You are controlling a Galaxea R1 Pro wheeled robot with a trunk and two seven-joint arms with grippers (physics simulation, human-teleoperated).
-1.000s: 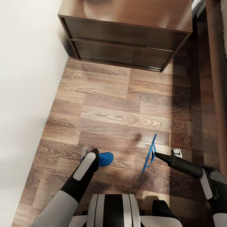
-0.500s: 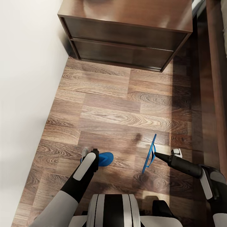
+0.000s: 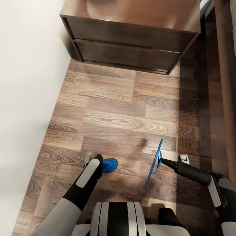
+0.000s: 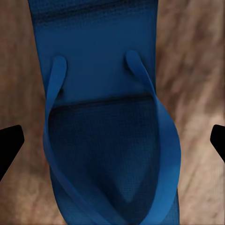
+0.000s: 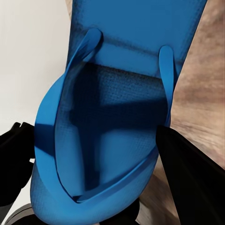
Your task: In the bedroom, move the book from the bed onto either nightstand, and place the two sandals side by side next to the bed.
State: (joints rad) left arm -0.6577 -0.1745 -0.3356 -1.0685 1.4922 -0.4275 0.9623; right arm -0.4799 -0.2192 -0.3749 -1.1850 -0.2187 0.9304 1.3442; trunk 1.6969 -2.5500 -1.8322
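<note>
While only the right sandal is near the bed frame, we judge the sandal half of the task as underway, not finished. The right gripper is clenched on the right sandal, holding it on edge, upright above the floor, just beside the bed frame; in the right wrist view the dark fingers sit on either side of that sandal. The left sandal lies flat on the floor, farther from the bed frame, under the left gripper; in the left wrist view its fingertips stand wide apart on both sides of the sandal, so we read it as released, not touching. We see no book on the nightstand top as far as it shows, so that part looks left to do. Against the earlier frames we find nothing changed: arms, sandals and camera sit the same.
</note>
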